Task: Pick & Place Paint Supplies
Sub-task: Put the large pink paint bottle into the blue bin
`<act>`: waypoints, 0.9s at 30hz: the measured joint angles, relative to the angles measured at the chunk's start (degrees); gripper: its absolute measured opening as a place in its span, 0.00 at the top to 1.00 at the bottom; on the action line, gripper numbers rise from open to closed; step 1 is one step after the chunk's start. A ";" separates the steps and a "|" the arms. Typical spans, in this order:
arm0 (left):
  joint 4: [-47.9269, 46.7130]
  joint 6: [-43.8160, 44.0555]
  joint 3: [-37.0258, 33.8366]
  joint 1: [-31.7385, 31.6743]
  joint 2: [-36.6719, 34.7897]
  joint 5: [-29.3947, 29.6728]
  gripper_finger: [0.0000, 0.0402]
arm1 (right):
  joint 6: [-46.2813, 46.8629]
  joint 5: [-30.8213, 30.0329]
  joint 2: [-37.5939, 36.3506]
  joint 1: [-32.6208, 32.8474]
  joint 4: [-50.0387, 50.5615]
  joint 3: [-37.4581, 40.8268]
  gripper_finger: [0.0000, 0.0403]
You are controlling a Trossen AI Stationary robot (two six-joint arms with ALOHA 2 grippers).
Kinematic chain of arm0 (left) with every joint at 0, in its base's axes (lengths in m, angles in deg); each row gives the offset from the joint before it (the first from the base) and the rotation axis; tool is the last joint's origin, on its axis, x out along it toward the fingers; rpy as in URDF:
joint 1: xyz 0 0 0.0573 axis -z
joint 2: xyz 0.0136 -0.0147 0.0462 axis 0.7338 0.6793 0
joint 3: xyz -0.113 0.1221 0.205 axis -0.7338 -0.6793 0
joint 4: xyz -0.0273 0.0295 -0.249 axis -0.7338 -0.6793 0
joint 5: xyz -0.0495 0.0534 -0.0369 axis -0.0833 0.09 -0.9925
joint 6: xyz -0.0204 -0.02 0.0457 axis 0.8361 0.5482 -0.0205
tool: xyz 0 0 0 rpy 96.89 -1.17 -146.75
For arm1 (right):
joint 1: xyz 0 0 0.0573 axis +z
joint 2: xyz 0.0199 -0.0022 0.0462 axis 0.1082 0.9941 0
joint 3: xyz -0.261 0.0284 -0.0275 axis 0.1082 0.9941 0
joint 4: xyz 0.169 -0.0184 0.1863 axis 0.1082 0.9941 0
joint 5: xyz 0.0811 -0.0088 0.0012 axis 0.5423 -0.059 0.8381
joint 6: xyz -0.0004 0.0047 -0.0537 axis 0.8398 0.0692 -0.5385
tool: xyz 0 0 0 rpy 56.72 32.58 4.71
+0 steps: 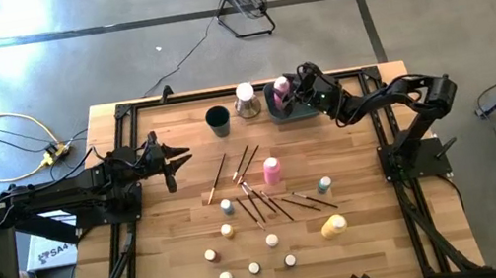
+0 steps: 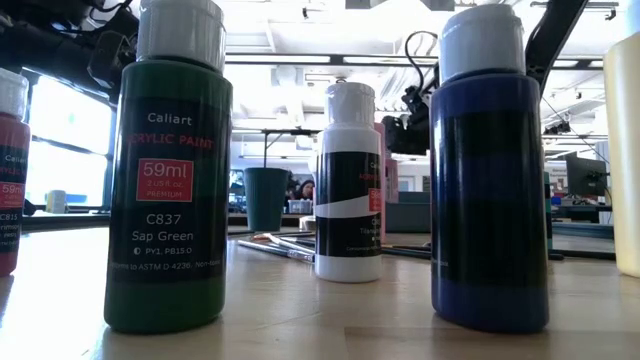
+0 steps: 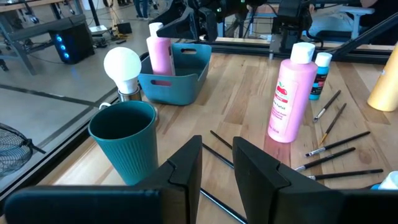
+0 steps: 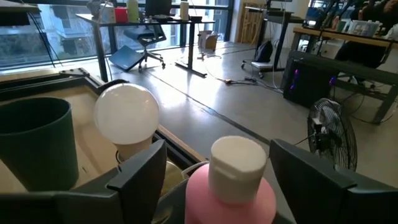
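Pink paint fills a bottle [image 1: 281, 87] standing upright inside a grey-blue bin [image 1: 292, 112] at the far edge of a wooden table [image 1: 179, 270]. The right gripper [image 1: 299, 93] reaches in almost level to that bottle, its two dark fingers spread wide on either side of the white cap and clear of it, so the bottle stands free. Just beside the bin sit a white globe on a metal base [image 1: 246, 99] and a dark teal cup [image 1: 217, 118].

A second pink bottle [image 1: 272, 169] stands upright near the middle of the table, among thin dark-handled brushes [image 1: 260, 200] lying scattered. A small teal bottle [image 1: 324, 186] stands near them, and a yellow bottle [image 1: 334, 225] stands upright. Several tiny capped pots [image 1: 228, 230] dot the near half.

The left gripper [image 1: 172, 160] waits above the table's left side, fingers narrowly parted and holding nothing.
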 joint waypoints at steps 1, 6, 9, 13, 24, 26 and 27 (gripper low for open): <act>0.00 0.00 0.00 0.00 -0.02 0.00 0.79 | -0.01 0.01 -0.34 0.00 0.25 0.00 0.30; -0.66 0.16 0.00 0.00 0.00 -0.44 0.79 | -0.58 -0.02 -3.26 0.32 5.70 0.00 0.30; -1.34 0.26 0.00 0.00 0.00 -0.55 0.79 | -2.69 -0.52 -5.96 1.21 10.62 0.02 0.30; -1.46 0.31 0.00 0.00 -0.02 -0.55 0.79 | -3.02 -0.49 -10.24 2.90 15.43 0.04 0.30; -1.73 0.61 0.00 0.00 0.00 -0.80 0.79 | -4.56 -0.33 -27.19 7.74 33.86 0.04 0.30; -1.73 0.61 0.00 0.00 -0.01 -0.81 0.79 | -4.56 -0.23 -30.51 8.79 38.03 0.04 0.30; -1.75 0.61 0.00 0.00 0.00 -0.81 0.79 | -4.56 0.11 -32.00 9.38 39.76 0.04 0.30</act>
